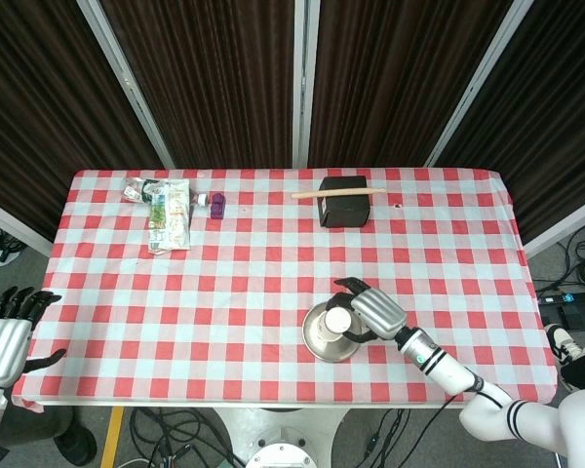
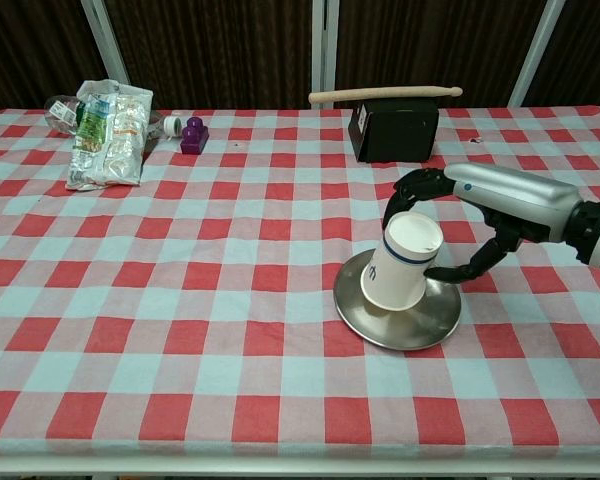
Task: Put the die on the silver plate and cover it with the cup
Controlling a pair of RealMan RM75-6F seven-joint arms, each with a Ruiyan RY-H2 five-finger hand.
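A white paper cup [image 2: 401, 264] with a blue ring is held upside down and tilted just above the silver plate [image 2: 364, 322], right of the table's centre. My right hand [image 2: 485, 196] grips it, fingers curled over its upturned base and thumb against its right side. The head view shows the same cup [image 1: 339, 322], plate [image 1: 318, 341] and right hand [image 1: 374, 311]. No die shows in either view; I cannot tell whether it lies under the cup. My left hand [image 1: 4, 335] hangs off the table's front left corner with fingers apart, holding nothing.
At the back of the red-checked table stands a black box [image 2: 393, 130] with a wooden stick [image 2: 385, 94] across its top. At the back left lie a snack packet [image 2: 106, 135], a crumpled clear bottle [image 2: 60, 107] and a small purple object [image 2: 193, 135].
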